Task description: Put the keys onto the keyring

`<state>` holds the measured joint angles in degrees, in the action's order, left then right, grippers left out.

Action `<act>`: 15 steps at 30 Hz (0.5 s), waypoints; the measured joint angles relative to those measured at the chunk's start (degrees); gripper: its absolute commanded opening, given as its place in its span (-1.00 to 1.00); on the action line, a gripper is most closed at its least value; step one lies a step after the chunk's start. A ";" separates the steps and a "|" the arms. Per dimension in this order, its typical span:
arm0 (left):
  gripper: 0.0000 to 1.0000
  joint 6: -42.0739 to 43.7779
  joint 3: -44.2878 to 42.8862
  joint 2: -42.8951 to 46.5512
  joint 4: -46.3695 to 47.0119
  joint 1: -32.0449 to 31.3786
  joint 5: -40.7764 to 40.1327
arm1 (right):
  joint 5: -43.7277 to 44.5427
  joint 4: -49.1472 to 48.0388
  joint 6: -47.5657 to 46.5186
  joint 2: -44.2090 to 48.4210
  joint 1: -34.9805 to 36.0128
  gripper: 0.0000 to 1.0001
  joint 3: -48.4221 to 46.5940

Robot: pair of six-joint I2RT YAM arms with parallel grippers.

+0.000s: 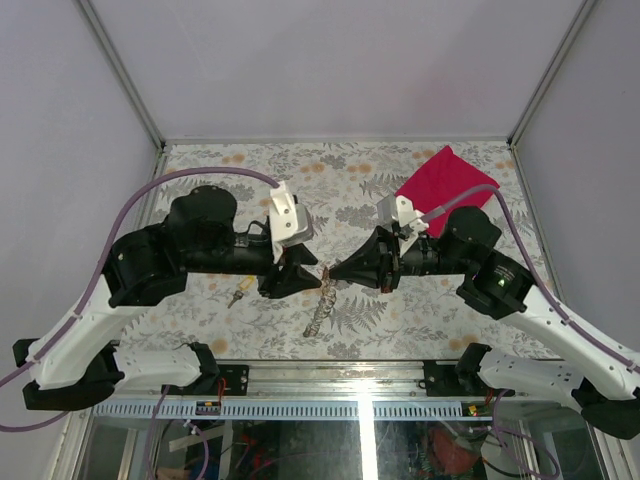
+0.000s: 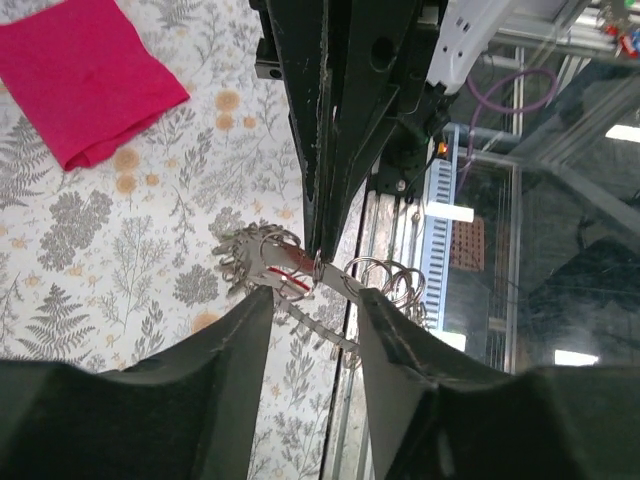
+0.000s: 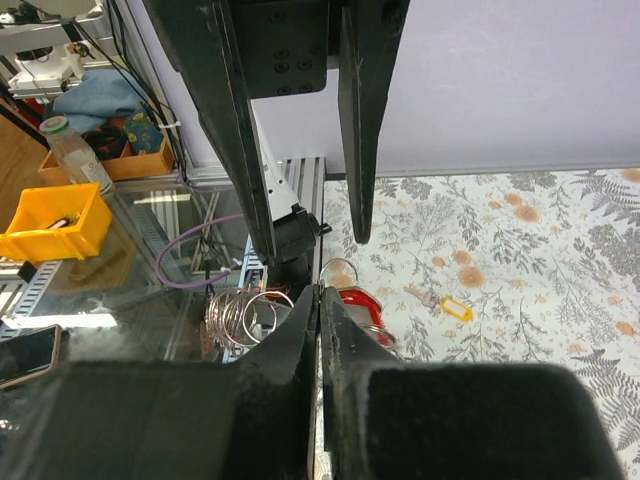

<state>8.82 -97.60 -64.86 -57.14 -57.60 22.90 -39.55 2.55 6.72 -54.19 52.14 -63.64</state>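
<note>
My two grippers meet tip to tip above the middle of the table. The right gripper [image 3: 321,290] is shut on a thin metal keyring [image 3: 341,269]. From that ring hang a red-headed key [image 3: 362,304] and a bunch of rings and chain [image 1: 318,310]. The left gripper [image 2: 312,295] stands open just in front of it, one finger on each side of the red key [image 2: 292,281], gripping nothing. A key with a yellow head [image 3: 444,303] lies loose on the table, left of the grippers in the top view [image 1: 238,293].
A red cloth [image 1: 445,185] lies at the back right of the floral table [image 1: 230,330]. Several loose metal rings [image 3: 243,316] dangle beside the right gripper's tip. The table's near edge and a metal rail [image 1: 330,378] run just below the grippers.
</note>
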 measured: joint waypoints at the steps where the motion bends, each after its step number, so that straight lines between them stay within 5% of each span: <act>1: -0.08 -0.20 0.61 0.87 0.98 0.00 0.00 | -0.07 -0.55 0.22 0.31 0.00 -1.00 0.17; 10: 0.38 -2.69 7.72 6.62 11.67 0.00 0.85 | -3.02 -4.24 1.05 2.45 0.00 -1.00 0.63; 15: 0.26 -3.89 9.49 8.33 17.16 0.00 2.58 | -4.85 -4.79 1.29 2.49 0.00 -1.00 0.63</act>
<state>4.93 -88.12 -56.53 -39.99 -57.60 25.47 -44.40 -2.24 8.01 -51.70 52.14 -63.00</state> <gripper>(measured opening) 0.687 0.010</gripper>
